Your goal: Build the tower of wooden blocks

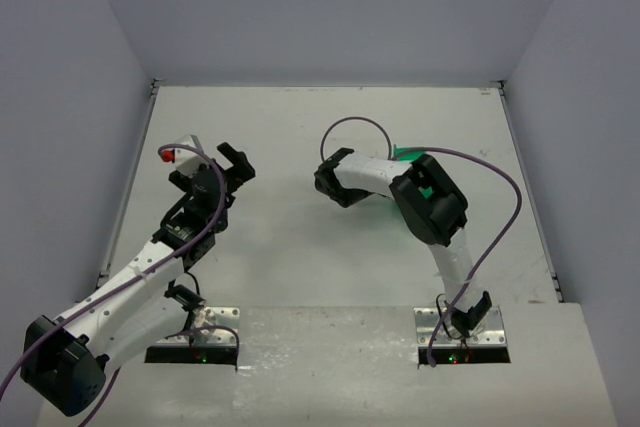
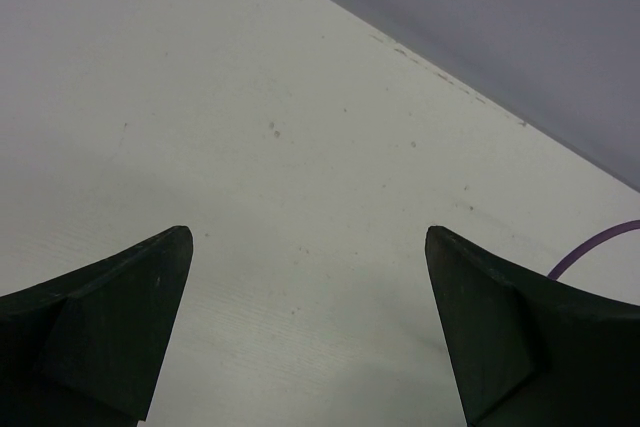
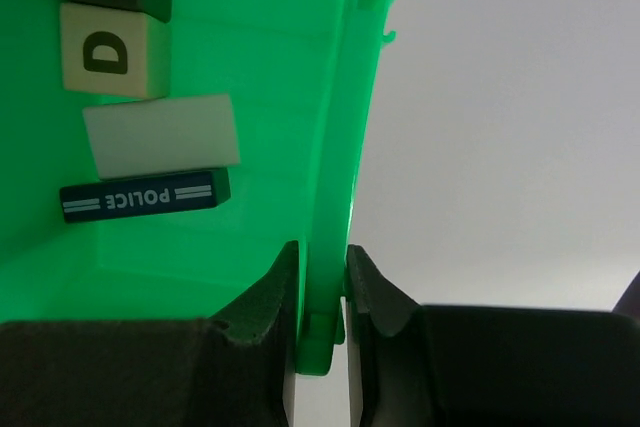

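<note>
My right gripper (image 3: 322, 269) pinches the green bin (image 3: 335, 127) by its wall. Inside the bin, the lettered cube (image 3: 108, 50), pale plank (image 3: 160, 134) and blue POLICE piece (image 3: 145, 195) lie side by side. My left gripper (image 2: 308, 237) hangs spread wide over the table (image 2: 300, 97).

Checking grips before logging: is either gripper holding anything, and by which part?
The right gripper is clamped on the green bin, pinching its side wall, one finger inside and one outside. The left gripper is open and holds nothing.
</note>
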Robot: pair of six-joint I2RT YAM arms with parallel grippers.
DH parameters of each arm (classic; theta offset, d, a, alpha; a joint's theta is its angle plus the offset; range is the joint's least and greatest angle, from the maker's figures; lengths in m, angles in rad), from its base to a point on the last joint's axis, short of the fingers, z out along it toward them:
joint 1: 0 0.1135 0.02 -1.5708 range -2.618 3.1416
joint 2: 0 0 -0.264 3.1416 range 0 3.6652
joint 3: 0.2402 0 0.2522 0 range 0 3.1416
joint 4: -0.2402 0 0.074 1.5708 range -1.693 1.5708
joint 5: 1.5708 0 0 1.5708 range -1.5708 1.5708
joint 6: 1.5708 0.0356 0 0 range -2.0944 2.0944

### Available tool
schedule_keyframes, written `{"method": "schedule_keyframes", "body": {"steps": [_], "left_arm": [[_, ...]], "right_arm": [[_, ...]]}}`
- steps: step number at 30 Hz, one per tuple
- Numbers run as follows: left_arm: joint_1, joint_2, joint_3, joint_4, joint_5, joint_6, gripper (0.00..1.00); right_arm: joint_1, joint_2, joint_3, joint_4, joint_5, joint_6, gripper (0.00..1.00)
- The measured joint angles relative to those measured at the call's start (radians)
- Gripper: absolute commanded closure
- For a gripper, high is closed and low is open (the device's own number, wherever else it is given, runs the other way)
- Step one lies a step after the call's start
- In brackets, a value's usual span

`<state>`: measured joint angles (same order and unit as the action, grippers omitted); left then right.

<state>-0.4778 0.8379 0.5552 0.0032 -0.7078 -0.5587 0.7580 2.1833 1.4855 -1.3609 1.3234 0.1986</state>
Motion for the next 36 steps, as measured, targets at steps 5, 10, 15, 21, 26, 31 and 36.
{"method": "schedule_keyframes", "body": {"steps": [5, 10, 15, 21, 26, 31, 36], "left_arm": [[0.000, 0.000, 0.000, 0.000, 0.000, 0.000, 0.00], [0.000, -0.003, 0.000, -0.001, 0.000, 0.000, 0.00], [0.000, -0.009, 0.000, 0.000, 0.000, 0.000, 0.00], [0.000, -0.008, 0.000, 0.000, 0.001, 0.000, 0.00], [0.000, -0.008, 0.000, 0.000, 0.001, 0.000, 0.00], [0.000, -0.008, 0.000, 0.000, 0.002, 0.000, 0.00], [0.000, -0.008, 0.000, 0.000, 0.002, 0.000, 0.00]], "right_arm": [[0.064, 0.030, 0.059, -0.017, -0.016, -0.109, 1.00], [0.113, 0.069, 0.123, -0.041, -0.047, -0.194, 1.00], [0.129, 0.113, 0.159, -0.066, -0.066, -0.247, 1.00], [0.130, 0.236, 0.201, -0.032, -0.238, -0.268, 1.00], [0.134, 0.229, 0.206, -0.024, -0.317, -0.272, 1.00], [0.132, 0.197, 0.162, 0.017, -0.333, -0.315, 1.00], [0.132, 0.093, 0.038, 0.147, -0.336, -0.406, 1.00]]}}
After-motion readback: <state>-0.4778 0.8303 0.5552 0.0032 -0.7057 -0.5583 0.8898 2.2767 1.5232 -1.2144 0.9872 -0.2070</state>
